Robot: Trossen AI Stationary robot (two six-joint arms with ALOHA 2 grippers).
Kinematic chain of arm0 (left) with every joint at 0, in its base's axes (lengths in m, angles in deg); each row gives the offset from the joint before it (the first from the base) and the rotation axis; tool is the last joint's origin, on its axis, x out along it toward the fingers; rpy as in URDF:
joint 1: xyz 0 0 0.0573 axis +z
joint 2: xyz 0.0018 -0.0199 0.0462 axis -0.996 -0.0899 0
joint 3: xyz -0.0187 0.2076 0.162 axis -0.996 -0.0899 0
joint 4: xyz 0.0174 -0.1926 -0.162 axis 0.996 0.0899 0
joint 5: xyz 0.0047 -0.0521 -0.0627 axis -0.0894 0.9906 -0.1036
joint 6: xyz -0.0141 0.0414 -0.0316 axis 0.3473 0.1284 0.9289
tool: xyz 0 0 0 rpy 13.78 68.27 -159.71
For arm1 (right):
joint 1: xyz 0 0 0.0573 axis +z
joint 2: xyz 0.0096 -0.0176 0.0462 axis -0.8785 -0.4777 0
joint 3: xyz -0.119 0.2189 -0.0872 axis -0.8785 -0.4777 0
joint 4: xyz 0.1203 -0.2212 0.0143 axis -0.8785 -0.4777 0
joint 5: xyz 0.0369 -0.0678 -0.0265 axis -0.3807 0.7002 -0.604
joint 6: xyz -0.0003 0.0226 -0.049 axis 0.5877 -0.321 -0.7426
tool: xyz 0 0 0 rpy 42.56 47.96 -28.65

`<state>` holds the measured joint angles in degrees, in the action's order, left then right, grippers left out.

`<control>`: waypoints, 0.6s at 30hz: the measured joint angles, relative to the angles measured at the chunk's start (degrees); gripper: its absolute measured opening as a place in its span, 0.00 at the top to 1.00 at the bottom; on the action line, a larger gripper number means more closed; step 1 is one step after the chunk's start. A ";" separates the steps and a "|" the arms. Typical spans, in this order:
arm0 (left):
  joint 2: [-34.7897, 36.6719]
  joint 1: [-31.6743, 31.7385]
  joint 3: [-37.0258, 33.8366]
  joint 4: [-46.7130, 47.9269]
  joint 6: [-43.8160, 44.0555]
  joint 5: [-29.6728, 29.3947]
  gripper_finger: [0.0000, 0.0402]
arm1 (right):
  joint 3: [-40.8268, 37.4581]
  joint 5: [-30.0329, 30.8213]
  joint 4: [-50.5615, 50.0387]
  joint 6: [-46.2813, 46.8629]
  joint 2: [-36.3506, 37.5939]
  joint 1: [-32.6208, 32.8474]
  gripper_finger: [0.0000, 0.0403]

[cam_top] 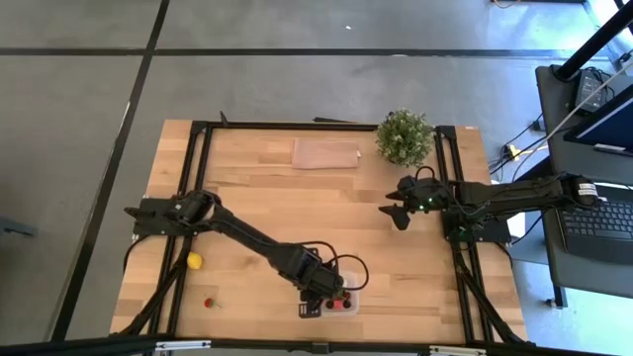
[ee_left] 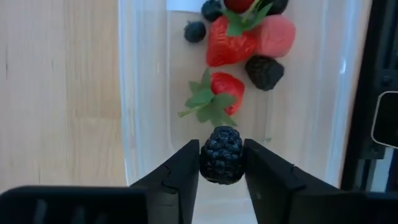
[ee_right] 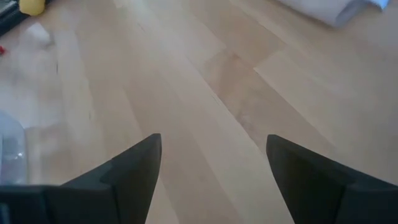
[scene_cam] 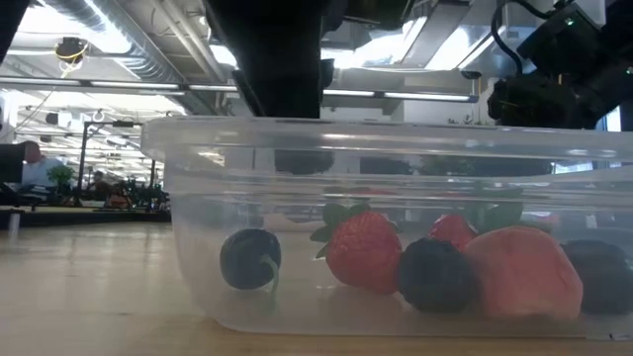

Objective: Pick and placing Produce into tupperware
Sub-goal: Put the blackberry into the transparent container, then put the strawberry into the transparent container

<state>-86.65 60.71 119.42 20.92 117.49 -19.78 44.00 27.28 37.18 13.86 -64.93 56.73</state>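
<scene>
Tupperware (cam_top: 345,300): clear rectangular tub, rounded corners, standing on the bench (cam_top: 326,198) near its front edge, right of centre. Contents seen through the wall in the low view: one leafy strawberry (scene_cam: 362,249), a second smaller red one behind it, three dark round berries (scene_cam: 249,258), and a large pinkish-red piece (scene_cam: 522,272). The left wrist view adds a knobbly blackberry lying among them (exact count of pieces cannot be told).

Left gripper (ee_left: 221,169): poised over the tub, fingers (ee_left: 180,174) set narrow, holding nothing, above a blackberry (ee_left: 221,154) that lies in the tub, just beside a small strawberry (ee_left: 222,90).

Produce outside the tub: a yellow lemon (cam_top: 195,260) on the bench to the left, beside the left arm; a small red piece (cam_top: 209,303) near the front left, well apart from the tub.

Right gripper (cam_top: 397,212): hangs over the bench's right side, below the plant, fingers (ee_right: 127,171) spread wide, holding nothing.

Other items: bushy green potted plant (cam_top: 404,136) at the far right; flat brownish sheet (cam_top: 326,153) just left of it.

Labels or writing: none legible
</scene>
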 joint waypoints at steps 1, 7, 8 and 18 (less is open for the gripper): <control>0.09 0.11 -0.01 -0.01 0.36 0.03 0.70 | -0.33 -0.02 0.08 0.44 0.00 0.00 0.28; 0.49 0.19 0.01 -1.23 2.12 -0.82 0.65 | -0.56 -0.03 0.85 0.44 0.00 0.04 0.28; 0.49 0.18 0.01 -1.31 2.17 -0.82 0.64 | -0.56 -0.04 1.26 0.44 0.00 0.04 0.28; 0.43 0.41 11.95 6.94 -7.62 -2.12 0.57 | -0.56 -0.04 1.46 0.36 0.00 0.04 0.28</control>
<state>-86.22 61.11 131.37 27.86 109.87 -21.90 43.44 27.24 38.64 14.21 -64.93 56.78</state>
